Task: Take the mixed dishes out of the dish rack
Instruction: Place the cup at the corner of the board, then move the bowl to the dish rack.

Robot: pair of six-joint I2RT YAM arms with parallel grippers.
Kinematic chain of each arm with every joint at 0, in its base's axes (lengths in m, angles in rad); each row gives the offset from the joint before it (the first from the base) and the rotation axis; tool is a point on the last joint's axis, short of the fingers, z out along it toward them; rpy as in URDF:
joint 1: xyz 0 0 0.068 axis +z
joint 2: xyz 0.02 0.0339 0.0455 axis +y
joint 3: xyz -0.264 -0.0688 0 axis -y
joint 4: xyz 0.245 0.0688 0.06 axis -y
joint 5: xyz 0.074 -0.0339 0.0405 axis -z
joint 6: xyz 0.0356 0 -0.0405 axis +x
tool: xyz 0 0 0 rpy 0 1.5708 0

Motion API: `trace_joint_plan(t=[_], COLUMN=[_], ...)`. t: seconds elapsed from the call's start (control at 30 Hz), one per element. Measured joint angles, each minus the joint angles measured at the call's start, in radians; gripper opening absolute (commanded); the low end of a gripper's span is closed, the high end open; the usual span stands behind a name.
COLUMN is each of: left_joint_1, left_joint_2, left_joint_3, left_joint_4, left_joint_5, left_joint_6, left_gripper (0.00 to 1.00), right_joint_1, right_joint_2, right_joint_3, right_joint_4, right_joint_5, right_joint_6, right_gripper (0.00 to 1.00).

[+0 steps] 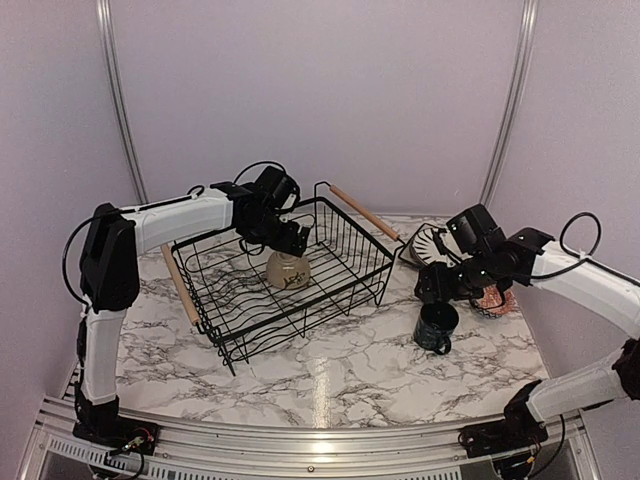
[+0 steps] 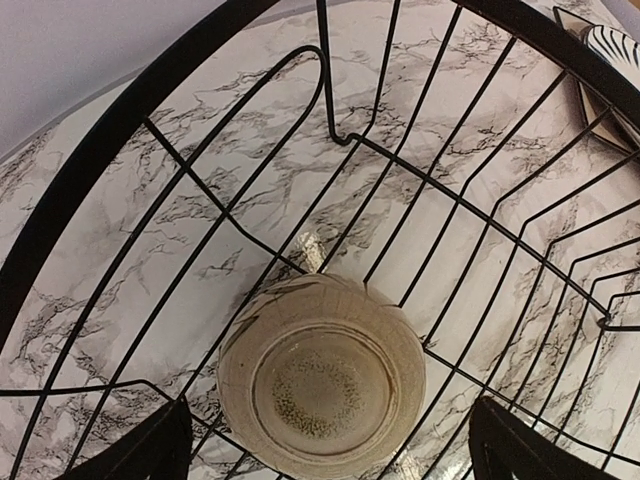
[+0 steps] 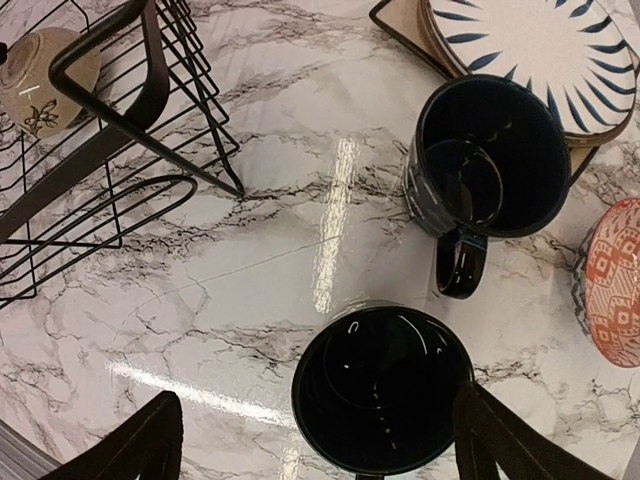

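The dish rack (image 1: 340, 262) is a black wire basket with wooden bar handles, left of centre. A cream bowl (image 2: 322, 385) lies upside down on its wires. My left gripper (image 2: 328, 430) hangs open over the bowl (image 1: 288, 270), one finger on each side and neither touching it. Two dark navy mugs stand upright on the marble. One mug (image 3: 382, 390) sits between the open fingers of my right gripper (image 3: 320, 445), close to the right finger (image 3: 510, 440). The other mug (image 3: 495, 155) stands beyond it. A striped plate (image 3: 540, 50) rests on other plates behind the mugs.
A pink patterned bowl (image 3: 615, 280) sits right of the mugs, under the right forearm (image 1: 560, 265). The rack's corner and wires (image 3: 130, 130) stand left of the right gripper. In the top view one mug (image 1: 437, 327) shows below the right gripper (image 1: 437, 290). Pale lilac walls close in on three sides.
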Motion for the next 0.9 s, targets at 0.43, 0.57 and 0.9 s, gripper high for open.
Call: trace_joint_plan(t=[0.43, 0.57, 0.9], left_joint_1=[0.000, 0.000, -0.002], left_joint_2=[0.105, 0.117, 0.110], left_joint_3=[0.062, 0.062, 0.061], left_joint_4=[-0.050, -0.054, -0.040], left_joint_5=[-0.026, -0.014, 0.008], left_joint_6=[0.017, 0.018, 0.016], left_gripper=[0.97, 0.93, 0.81], right_joint_1=[0.000, 0.000, 0.000], right_joint_2=[-0.073, -0.073, -0.062], right_joint_3=[0.074, 0.123, 0.268], right_joint_4=[-0.011, -0.011, 0.014], right_joint_5=[0.089, 0.120, 0.180], right_joint_6=[-0.024, -0.038, -0.086], right_gripper=[0.92, 0.92, 0.94])
